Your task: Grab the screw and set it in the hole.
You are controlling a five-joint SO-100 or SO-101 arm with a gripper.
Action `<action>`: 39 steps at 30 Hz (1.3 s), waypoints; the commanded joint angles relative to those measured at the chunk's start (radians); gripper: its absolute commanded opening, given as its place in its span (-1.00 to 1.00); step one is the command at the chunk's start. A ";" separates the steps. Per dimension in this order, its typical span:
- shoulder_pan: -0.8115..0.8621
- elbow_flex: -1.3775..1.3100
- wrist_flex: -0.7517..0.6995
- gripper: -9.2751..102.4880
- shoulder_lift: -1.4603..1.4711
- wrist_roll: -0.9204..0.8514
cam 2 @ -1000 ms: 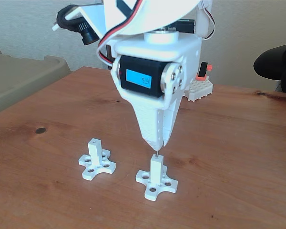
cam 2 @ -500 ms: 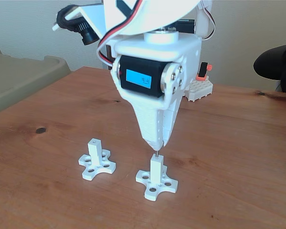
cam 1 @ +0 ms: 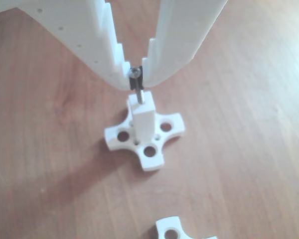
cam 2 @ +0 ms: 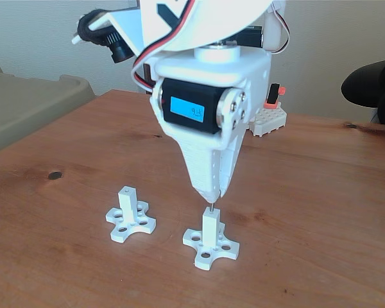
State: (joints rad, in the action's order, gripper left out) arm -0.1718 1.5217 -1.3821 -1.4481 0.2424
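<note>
- The screw [cam 1: 136, 83] stands upright, its long axis vertical, round head at the top between the fingertips and its shank pointing straight down.
- Its lower end meets the hole [cam 1: 140, 103] at the tip of the white post [cam 1: 143, 119]; how deep it sits cannot be told.
- In the fixed view the screw [cam 2: 210, 206] shows as a thin sliver between the fingertips and the top of the post [cam 2: 210, 226].
- The gripper [cam 1: 136, 74] points straight down, its two white fingers drawn together and pinching the screw by its head.
- In the fixed view the gripper [cam 2: 210, 194] hangs directly over the post, whose cross-shaped base [cam 2: 210, 246] lies flat on the wooden surface [cam 2: 308, 212].
- A second post [cam 2: 129, 214] stands to the left in the fixed view, well apart from the first, with bare wood between them.
- The surface lies open to the right and front of the held post in the fixed view.
- A white brick block [cam 2: 268, 119] with a red part sits near the far edge, behind the arm.
- In the other view, a lobe of another base [cam 1: 174, 230] shows at the bottom edge.
</note>
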 commanded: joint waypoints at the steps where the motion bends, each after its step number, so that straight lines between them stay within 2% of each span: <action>1: 0.011 -0.014 0.003 -0.91 -0.028 -0.011; 39: 0.008 -0.008 0.014 -0.91 -0.009 -0.015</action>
State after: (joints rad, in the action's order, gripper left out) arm -0.1718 1.5278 -1.3683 -1.4481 0.2424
